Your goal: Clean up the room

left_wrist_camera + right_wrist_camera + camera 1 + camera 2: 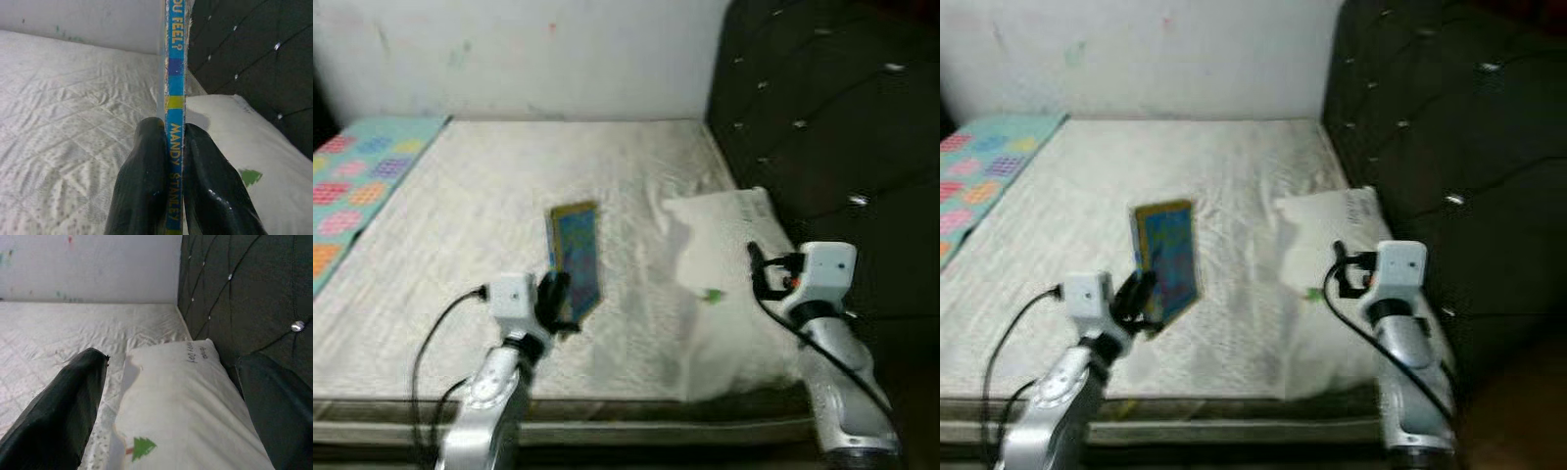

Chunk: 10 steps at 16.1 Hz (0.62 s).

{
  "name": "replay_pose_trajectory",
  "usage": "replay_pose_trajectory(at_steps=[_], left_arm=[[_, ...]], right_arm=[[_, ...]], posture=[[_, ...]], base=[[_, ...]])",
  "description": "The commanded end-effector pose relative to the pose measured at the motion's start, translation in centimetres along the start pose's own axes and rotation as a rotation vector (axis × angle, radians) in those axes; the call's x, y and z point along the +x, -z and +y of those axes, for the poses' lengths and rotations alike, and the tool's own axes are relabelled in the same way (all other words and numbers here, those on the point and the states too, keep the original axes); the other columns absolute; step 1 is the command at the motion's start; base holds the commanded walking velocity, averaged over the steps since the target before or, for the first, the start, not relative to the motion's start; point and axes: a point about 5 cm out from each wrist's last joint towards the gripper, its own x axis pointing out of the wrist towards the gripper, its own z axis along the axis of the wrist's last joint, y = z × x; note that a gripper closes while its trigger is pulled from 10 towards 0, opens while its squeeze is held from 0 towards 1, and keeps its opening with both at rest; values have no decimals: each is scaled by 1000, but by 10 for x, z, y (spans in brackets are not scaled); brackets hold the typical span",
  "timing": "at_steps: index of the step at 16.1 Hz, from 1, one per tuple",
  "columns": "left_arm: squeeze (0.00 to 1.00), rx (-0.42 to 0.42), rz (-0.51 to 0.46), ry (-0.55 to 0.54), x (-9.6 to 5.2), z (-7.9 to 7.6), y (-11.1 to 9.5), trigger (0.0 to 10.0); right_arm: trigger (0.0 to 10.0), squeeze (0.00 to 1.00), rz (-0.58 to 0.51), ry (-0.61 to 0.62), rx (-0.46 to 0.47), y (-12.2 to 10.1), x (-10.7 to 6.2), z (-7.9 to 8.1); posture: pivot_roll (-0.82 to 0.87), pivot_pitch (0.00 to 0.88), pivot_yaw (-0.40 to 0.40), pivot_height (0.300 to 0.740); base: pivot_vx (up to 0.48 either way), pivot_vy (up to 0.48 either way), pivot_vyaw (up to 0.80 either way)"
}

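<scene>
Head views — bed (509,196) with bare white quilted mattress, dark tufted headboard (822,117) along the robot's right, a patterned blanket (362,176) at the far left edge. The left gripper (558,299) holds a thin children's book (576,257) upright by its lower end, lifted clear of the mattress; held this way it is presumably being carried off the bed as part of the tidying. The right gripper (1344,266) hovers above a white pillow (1332,235) lying against the headboard.

Left wrist view — two black fingers (146,181) pressed together on the book's blue spine (175,98), one on each cover; the edge-on grip suits so flat an item.

Right wrist view — fingers (63,406) spread wide, nothing between them — the pillow, with a small green tree print (143,448), lies directly below, probably the next item to straighten.
</scene>
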Motion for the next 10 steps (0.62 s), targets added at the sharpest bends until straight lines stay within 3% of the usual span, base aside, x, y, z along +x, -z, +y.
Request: replay_pose_trajectory(at_steps=[1, 7, 10], left_arm=[[0, 7, -60, 7, 2, -1, -12, 10000], [0, -3, -82, 52, 0, -4, -15, 10000], [0, -4, -81, 56, 0, -4, -15, 10000]], right_arm=[[10000, 0, -16, -7, -9, -4, 1, 0], [10000, 0, -13, -10, -7, -3, 1, 1], [10000, 0, -14, -10, -13, -4, 1, 0]], posture=[[-101, 1, 42, 740], [-100, 1, 39, 740], [-102, 6, 38, 740]], base=[[0, 0, 0], [0, 0, 0], [240, 0, 0]])
